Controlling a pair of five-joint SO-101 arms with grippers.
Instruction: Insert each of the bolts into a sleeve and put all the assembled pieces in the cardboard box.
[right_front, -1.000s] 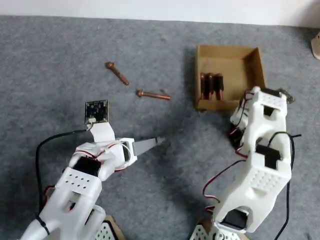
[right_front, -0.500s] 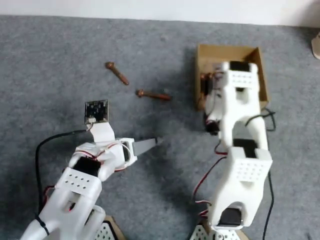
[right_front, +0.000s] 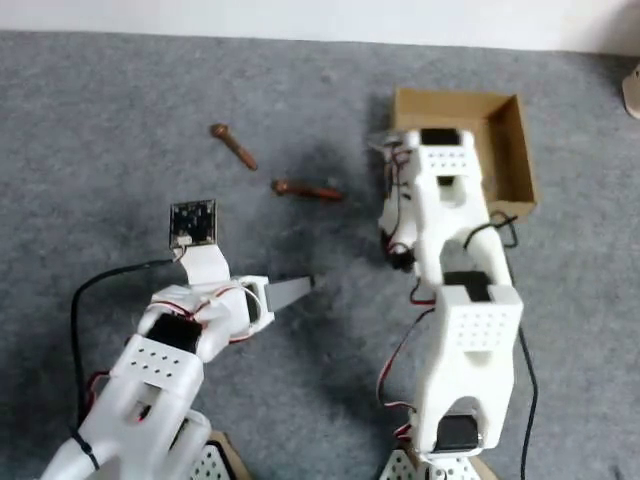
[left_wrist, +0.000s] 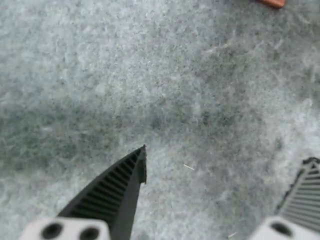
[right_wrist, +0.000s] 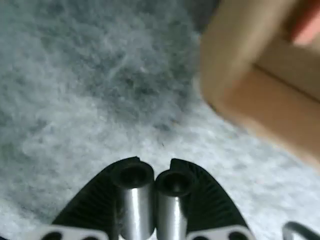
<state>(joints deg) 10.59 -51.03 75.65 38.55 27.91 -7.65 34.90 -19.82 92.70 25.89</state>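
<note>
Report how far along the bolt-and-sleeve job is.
Done: a blurred copper-coloured shape inside the brown cardboard box, unidentifiable. In hand: the right gripper clamps two silver metal sleeves near the box; the left gripper is open, empty. Left: two copper bolts lie unsleeved on the grey carpet.

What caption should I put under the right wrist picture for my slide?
The right gripper holds two silver sleeves side by side near the cardboard box corner.
</note>
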